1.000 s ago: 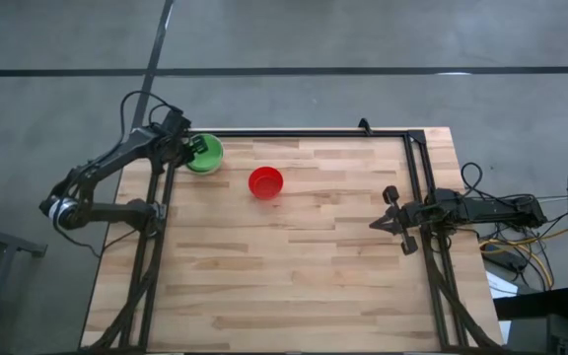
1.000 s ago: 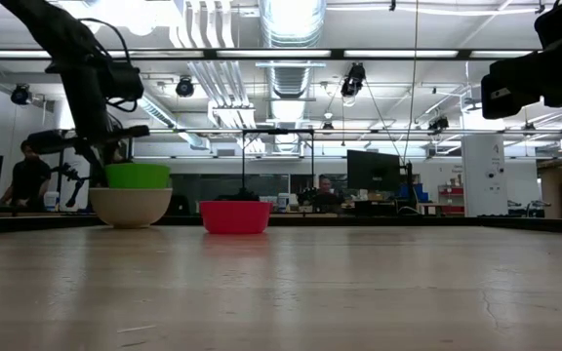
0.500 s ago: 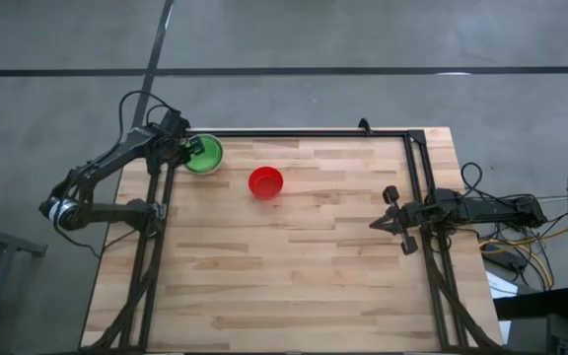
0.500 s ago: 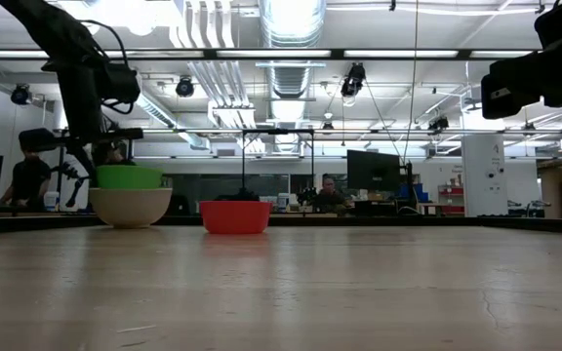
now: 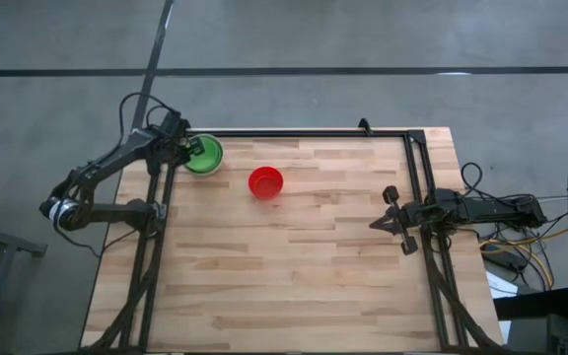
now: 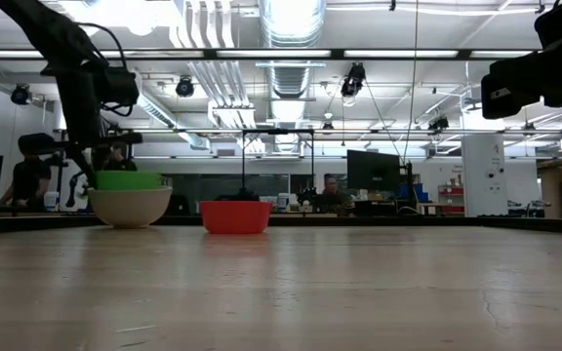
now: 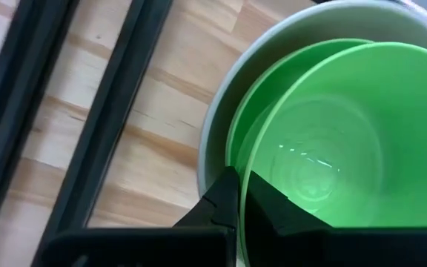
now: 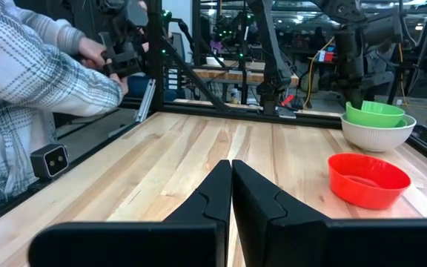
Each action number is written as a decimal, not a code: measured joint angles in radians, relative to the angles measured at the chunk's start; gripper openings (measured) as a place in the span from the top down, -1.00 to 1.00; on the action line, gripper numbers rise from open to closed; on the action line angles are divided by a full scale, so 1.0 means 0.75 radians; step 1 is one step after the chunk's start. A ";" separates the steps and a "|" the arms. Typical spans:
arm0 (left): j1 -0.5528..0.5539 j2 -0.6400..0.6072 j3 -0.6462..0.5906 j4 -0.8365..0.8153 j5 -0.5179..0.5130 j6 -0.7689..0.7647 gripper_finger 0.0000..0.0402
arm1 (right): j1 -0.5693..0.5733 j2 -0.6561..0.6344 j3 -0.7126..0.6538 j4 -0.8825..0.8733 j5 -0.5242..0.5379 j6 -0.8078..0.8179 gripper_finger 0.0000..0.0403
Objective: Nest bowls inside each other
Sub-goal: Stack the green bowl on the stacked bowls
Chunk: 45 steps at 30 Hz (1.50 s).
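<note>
Left wrist view: left gripper (image 7: pixel 242 194) pinched shut on rim of top green bowl (image 7: pixel 332 148), one finger inside, one outside. Just under it, a second green bowl (image 7: pixel 252 119) showing as a crescent, both sitting tilted inside white bowl (image 7: pixel 273 52). Beside the gripper, bare table (image 7: pixel 161 141) and a dark rail (image 7: pixel 102 126).

High view: left gripper (image 5: pixel 191 148) at far left corner, over the stack (image 5: pixel 205 155). Red bowl (image 5: pixel 265 181) alone, near the gripper, toward table centre, apart from the stack. Right gripper (image 5: pixel 388 209) well apart at the right edge, high over the wood.

Right wrist view: right gripper (image 8: pixel 231 194) fingers pressed together, nothing between. Ahead and to one side, red bowl (image 8: pixel 368 178); beyond it the stack (image 8: pixel 378 122). At the table's edge a person's sleeve (image 8: pixel 43 74).
</note>
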 joint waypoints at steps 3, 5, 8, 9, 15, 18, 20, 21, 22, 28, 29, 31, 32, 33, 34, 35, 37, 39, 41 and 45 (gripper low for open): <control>0.000 0.000 -0.022 0.037 0.019 0.001 0.96 | 0.000 0.000 0.000 0.000 0.000 0.000 0.96; 0.000 0.001 -0.032 0.049 0.025 0.003 0.96 | 0.000 0.000 0.000 0.000 0.000 0.000 0.96; 0.000 0.001 -0.040 0.056 0.032 0.003 0.96 | 0.001 0.000 0.000 0.000 0.000 0.000 0.96; 0.000 0.001 -0.040 0.061 0.032 0.003 0.96 | 0.000 0.000 0.000 0.000 0.000 0.000 0.96; 0.000 0.001 -0.040 0.066 0.033 0.036 0.96 | 0.001 0.001 0.000 0.000 0.000 0.000 0.96; 0.000 0.001 -0.040 0.071 0.040 0.043 0.93 | 0.000 0.000 0.000 0.000 0.000 0.000 0.96; 0.000 0.001 -0.040 0.070 0.047 0.043 0.88 | 0.000 0.000 0.000 0.000 0.000 0.000 0.96; 0.000 0.001 -0.039 0.070 0.047 0.043 0.84 | 0.000 0.000 0.000 0.000 0.000 0.000 0.96; 0.000 0.001 -0.038 0.071 0.048 0.043 0.81 | 0.001 0.000 0.000 0.000 0.000 0.000 0.96; 0.000 0.001 -0.038 0.079 0.052 0.042 0.65 | 0.000 0.000 0.000 0.000 0.000 0.000 0.96; 0.000 0.001 -0.038 0.079 0.054 0.041 0.63 | 0.000 0.000 0.000 0.000 0.000 0.000 0.96; 0.000 0.001 -0.037 0.078 0.064 0.041 0.59 | 0.000 0.000 0.000 0.000 0.000 0.000 0.96; 0.000 0.001 -0.037 0.078 0.067 0.041 0.57 | 0.000 0.000 0.000 0.000 0.000 0.000 0.96; 0.000 0.001 -0.036 0.077 0.069 0.041 0.56 | 0.001 0.000 0.000 0.000 0.000 0.000 0.96; 0.000 0.001 -0.035 0.077 0.072 0.041 0.54 | 0.000 0.000 0.000 0.000 0.000 0.000 0.96; 0.000 0.001 -0.033 0.073 0.076 0.041 0.54 | 0.000 0.000 0.000 0.000 0.000 0.000 0.96; 0.000 0.001 -0.023 0.057 0.077 0.041 0.54 | 0.000 0.000 0.000 0.000 0.000 0.000 0.96; 0.000 0.001 -0.005 0.031 0.078 0.041 0.54 | 0.000 0.000 0.000 0.000 0.000 0.000 0.96; 0.000 0.001 0.018 0.000 0.078 0.045 0.54 | 0.000 0.000 0.000 0.000 0.000 0.000 0.96; 0.000 0.000 0.070 -0.064 0.073 0.057 0.54 | 0.000 0.001 0.000 0.000 0.000 0.000 0.96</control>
